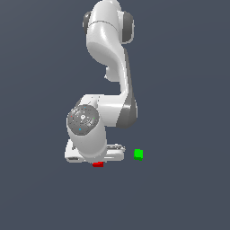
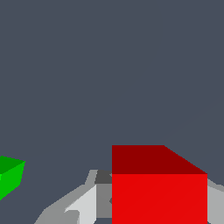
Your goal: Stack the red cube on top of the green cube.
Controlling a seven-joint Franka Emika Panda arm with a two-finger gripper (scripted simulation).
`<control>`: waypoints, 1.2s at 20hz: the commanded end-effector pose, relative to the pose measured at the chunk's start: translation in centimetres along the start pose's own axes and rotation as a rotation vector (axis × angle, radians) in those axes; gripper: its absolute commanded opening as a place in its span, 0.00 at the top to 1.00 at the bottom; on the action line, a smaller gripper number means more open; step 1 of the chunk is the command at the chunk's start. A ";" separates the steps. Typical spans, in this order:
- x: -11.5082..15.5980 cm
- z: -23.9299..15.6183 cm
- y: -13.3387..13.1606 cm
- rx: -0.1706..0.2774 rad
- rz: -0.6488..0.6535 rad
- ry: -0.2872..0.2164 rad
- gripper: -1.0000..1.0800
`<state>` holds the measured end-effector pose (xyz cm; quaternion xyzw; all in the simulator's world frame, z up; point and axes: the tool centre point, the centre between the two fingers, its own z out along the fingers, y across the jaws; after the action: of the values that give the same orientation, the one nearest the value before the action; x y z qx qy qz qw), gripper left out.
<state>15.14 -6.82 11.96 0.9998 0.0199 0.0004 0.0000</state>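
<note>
Exterior view: your end effector (image 1: pixel 96 158) sits low over the red cube (image 1: pixel 98 164), and the green cube (image 1: pixel 138 154) lies near, off toward the exterior view's right. Wrist view: the red cube (image 2: pixel 159 192) fills the gap between the fingers (image 2: pixel 83 205); you cannot tell whether they clamp it. The green cube (image 2: pixel 9 175) sits apart, to one side.

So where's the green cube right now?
In the exterior view the green cube sits on the floor, apart from the red cube, on that view's right of it and of the gripper.
</note>
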 end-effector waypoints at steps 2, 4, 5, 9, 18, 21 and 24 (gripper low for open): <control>0.0 0.0 -0.1 0.000 0.000 0.000 1.00; -0.1 0.1 -0.3 0.000 0.000 0.000 1.00; -0.1 0.1 -0.5 0.000 0.000 0.000 1.00; -0.5 0.5 -1.5 0.000 0.000 0.000 1.00; -2.3 2.3 -7.5 0.000 0.000 0.000 1.00; -3.0 3.2 -10.2 0.000 0.000 0.000 1.00; -3.8 4.1 -12.9 0.000 0.000 0.000 1.00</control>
<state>11.31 4.55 8.30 0.9998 0.0201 -0.0001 0.0000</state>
